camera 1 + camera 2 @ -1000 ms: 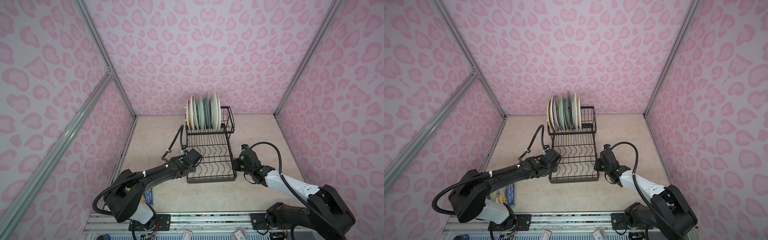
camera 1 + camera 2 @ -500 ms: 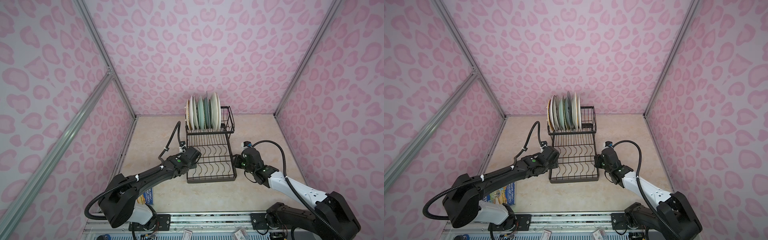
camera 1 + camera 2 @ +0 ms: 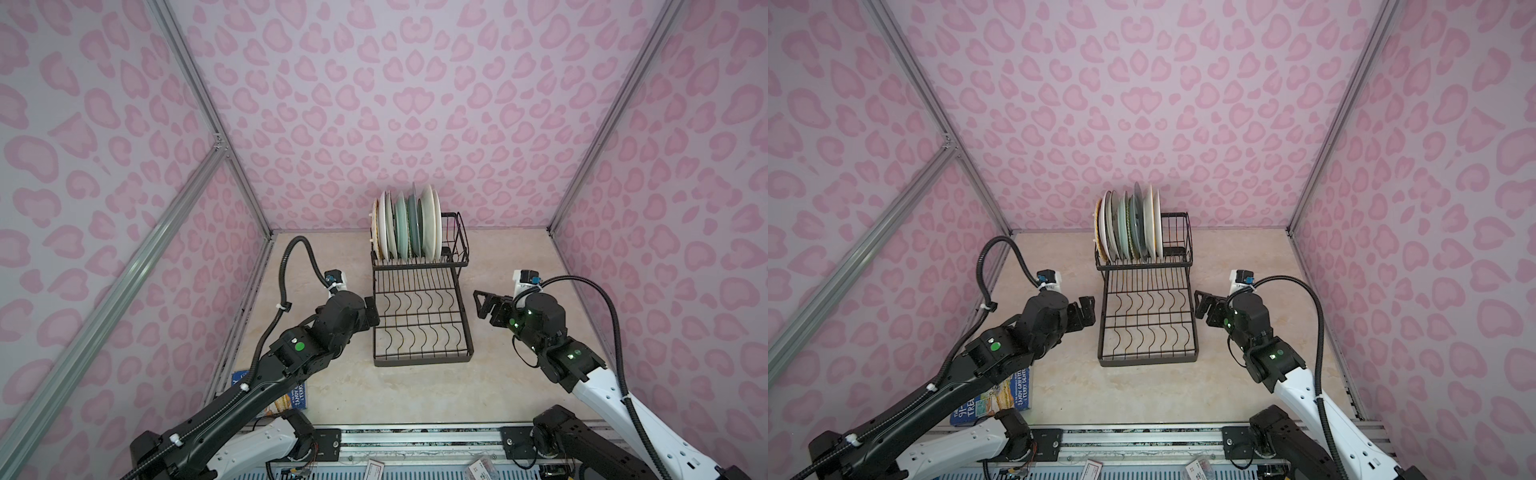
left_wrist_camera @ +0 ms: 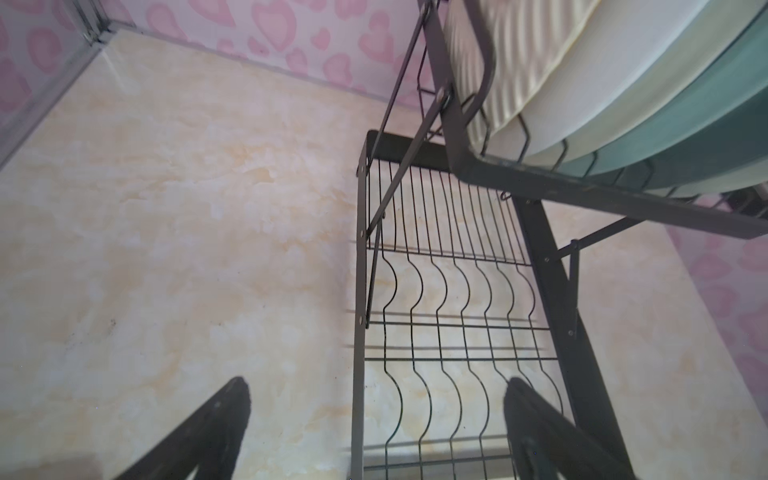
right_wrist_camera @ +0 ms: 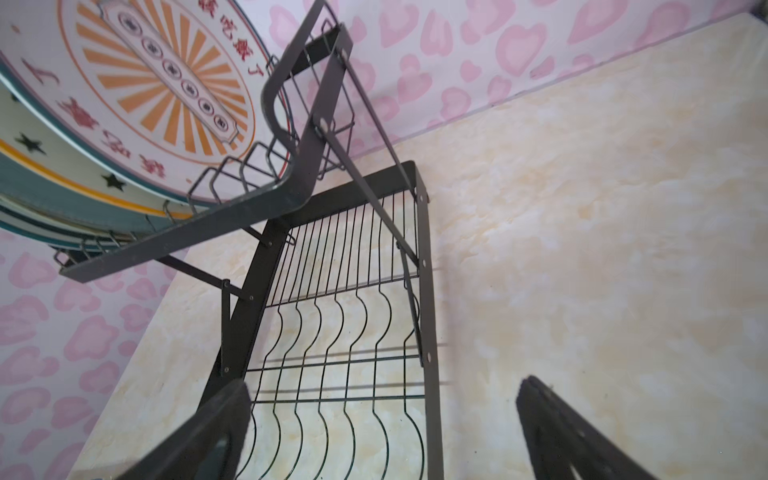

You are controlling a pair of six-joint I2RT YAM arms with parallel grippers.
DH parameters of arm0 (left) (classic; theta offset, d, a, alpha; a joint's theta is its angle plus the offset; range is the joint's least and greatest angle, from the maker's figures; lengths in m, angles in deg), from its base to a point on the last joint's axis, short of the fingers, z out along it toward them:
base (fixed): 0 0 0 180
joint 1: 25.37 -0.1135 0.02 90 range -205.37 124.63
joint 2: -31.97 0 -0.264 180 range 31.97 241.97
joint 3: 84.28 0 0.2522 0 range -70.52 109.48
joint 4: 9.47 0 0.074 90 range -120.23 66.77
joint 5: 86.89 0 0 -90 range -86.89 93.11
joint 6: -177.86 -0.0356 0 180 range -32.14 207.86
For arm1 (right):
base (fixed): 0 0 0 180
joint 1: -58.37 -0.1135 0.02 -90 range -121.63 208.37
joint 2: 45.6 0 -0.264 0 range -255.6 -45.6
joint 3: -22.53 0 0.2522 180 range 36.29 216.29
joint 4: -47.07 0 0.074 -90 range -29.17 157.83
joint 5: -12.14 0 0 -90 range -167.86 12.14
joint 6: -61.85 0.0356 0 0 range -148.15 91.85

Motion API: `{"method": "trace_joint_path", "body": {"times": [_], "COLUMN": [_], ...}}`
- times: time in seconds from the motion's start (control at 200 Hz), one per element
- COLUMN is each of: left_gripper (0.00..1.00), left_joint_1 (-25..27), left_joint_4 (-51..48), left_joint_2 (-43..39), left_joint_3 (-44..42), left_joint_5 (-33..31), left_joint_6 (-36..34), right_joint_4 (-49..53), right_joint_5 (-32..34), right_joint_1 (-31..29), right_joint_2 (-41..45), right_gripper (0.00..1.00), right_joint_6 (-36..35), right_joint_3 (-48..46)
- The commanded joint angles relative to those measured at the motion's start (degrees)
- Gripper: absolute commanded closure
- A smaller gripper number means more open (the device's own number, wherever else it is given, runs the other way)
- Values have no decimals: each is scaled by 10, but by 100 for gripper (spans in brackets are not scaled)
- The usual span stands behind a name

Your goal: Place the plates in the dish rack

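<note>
The black wire dish rack stands mid-table. Several plates stand on edge in its raised far tier, and its flat lower tier holds nothing. My left gripper is open at the rack's left rail. My right gripper is open just off the right rail. In the left wrist view the gripper straddles the rail without holding it. The right wrist view shows the gripper empty, with a sunburst plate above.
A blue-covered book lies at the front left, partly under my left arm. Pink patterned walls close in the table on three sides. Bare marble-look tabletop flanks the rack.
Both grippers have gone from shut to open beside the rack. The right arm has drawn a little to the right, away from the rail.
</note>
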Motion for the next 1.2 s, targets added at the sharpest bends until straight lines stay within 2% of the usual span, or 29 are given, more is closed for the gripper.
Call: {"method": "trace_joint_path", "body": {"times": [0.0,0.14,0.245,0.32,0.42,0.5,0.565,0.73,0.87,1.02,1.195], "left_gripper": [3,3,3,3,3,3,3,2,2,2,2], "left_joint_1": [-1,-4,-22,-48,-112,-190,-227,-252,-276,-299,-335], "left_joint_4": [-1,46,125,216,300,337,380,547,631,749,908], "left_joint_2": [-59,-133,-164,-178,-182,-174,-159,-84,11,104,173], "left_joint_3": [-28,-116,-184,-246,-307,-337,-358,-400,-406,-418,-437], "left_joint_5": [-72,-247,-310,-323,-295,-236,-210,-199,-154,-137,-41], "left_joint_6": [-39,-55,-89,-130,-140,-131,-136,-237,-266,-317,-351], "right_joint_4": [49,16,-41,-95,-173,-208,-236,-328,-379,-462,-562], "right_joint_5": [13,23,57,66,73,70,54,50,63,99,118], "right_joint_1": [37,107,143,156,174,193,213,232,237,238,246], "right_joint_2": [29,41,42,44,36,10,-21,-92,-137,-170,-251], "right_gripper": [1,1,1,1,1,1,1,1,1,1,1], "right_joint_6": [-45,-62,-78,-102,-113,-117,-121,-137,-156,-186,-214], "right_joint_3": [4,-31,-78,-113,-157,-174,-183,-206,-203,-229,-248]}}
